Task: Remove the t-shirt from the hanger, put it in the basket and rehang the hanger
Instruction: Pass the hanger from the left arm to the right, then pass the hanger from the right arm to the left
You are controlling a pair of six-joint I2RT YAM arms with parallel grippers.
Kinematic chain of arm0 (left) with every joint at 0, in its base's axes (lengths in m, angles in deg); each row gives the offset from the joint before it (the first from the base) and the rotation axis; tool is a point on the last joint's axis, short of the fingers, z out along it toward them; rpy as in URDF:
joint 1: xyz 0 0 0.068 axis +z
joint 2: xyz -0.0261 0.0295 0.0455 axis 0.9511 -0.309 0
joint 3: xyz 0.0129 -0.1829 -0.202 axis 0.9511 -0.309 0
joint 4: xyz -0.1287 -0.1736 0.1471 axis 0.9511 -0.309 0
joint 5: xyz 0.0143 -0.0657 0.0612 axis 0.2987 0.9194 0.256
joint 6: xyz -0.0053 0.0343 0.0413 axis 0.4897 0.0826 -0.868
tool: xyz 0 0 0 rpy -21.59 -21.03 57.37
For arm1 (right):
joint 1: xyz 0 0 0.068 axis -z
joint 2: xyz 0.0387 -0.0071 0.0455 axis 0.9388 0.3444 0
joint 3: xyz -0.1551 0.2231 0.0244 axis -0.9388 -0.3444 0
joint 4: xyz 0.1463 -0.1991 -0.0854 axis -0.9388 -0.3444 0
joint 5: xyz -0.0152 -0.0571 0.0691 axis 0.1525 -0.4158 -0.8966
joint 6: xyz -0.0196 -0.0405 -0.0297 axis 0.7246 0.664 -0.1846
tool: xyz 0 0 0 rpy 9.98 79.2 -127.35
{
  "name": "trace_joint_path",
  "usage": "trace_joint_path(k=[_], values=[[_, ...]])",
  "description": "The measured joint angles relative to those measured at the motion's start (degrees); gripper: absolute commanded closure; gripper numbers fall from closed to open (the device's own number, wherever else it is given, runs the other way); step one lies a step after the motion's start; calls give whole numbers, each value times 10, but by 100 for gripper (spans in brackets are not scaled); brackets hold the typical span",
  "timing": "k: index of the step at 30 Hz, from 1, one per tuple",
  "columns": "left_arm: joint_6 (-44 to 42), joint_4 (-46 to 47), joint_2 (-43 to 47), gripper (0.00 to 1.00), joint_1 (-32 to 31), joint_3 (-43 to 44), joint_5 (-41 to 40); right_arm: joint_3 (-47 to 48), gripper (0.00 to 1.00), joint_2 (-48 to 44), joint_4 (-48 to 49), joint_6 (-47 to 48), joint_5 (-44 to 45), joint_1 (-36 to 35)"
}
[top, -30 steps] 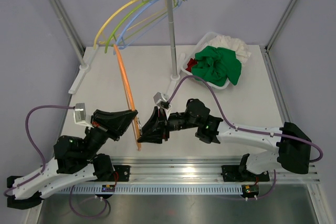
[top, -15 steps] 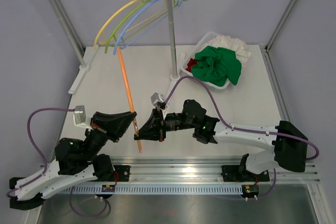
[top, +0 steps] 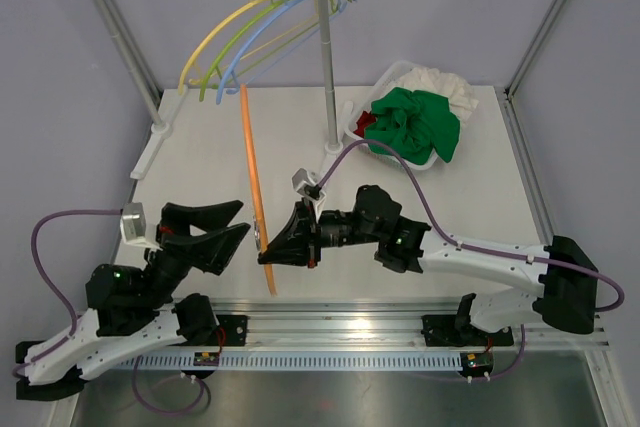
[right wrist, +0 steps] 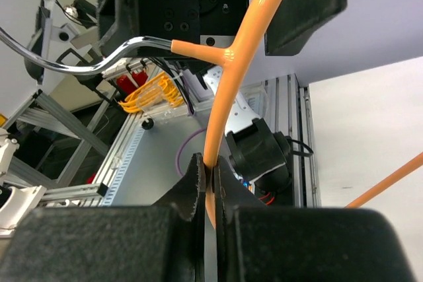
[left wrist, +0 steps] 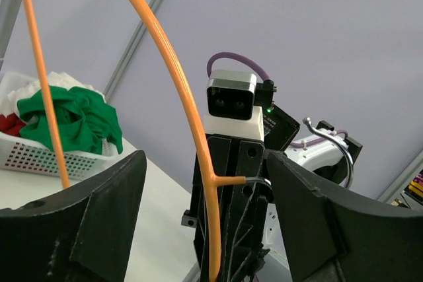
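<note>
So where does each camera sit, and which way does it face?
Top external: above and behind, looking down at the table; left arm and right arm show.
Left wrist: on the left arm, looking past the open left gripper at the orange hanger.
Right wrist: on the right arm, looking along the right gripper, shut on that hanger.
Shared: all show the hanger.

**Hanger ducks out of sight at both ends**

Right wrist view: the orange hanger (right wrist: 228, 90) dives between the blurred near fingers (right wrist: 158, 236) of the right tool (right wrist: 210, 171), contact point buried; its chrome hook (right wrist: 149, 41) runs off the left edge; the left wrist view clips the hanger's top; the basket (left wrist: 33, 156) is cut off at the left; the red cloth (top: 366, 125) is mostly smothered by the green cloth (top: 415, 125), garment type unreadable.
</note>
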Motion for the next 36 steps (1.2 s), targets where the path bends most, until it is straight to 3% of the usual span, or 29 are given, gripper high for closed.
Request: trace_joint_path(k=[4, 8, 15, 22, 28, 36], values=[[-16, -10, 15, 15, 0, 21, 2, 17, 100, -21, -16, -2, 11, 0], [-31, -11, 36, 1, 0, 16, 2, 35, 100, -28, -33, -10, 32, 0], [-73, -9, 33, 1, 0, 13, 11, 69, 100, -28, -78, -35, 107, 0], [-129, -11, -44, 1, 0, 16, 6, 77, 100, -26, -128, -50, 242, 0], [-163, -7, -53, 3, 0, 16, -27, 88, 100, -22, -171, -53, 343, -3], [-196, 22, -107, 9, 0, 16, -69, 82, 100, -22, -181, -53, 399, -20]])
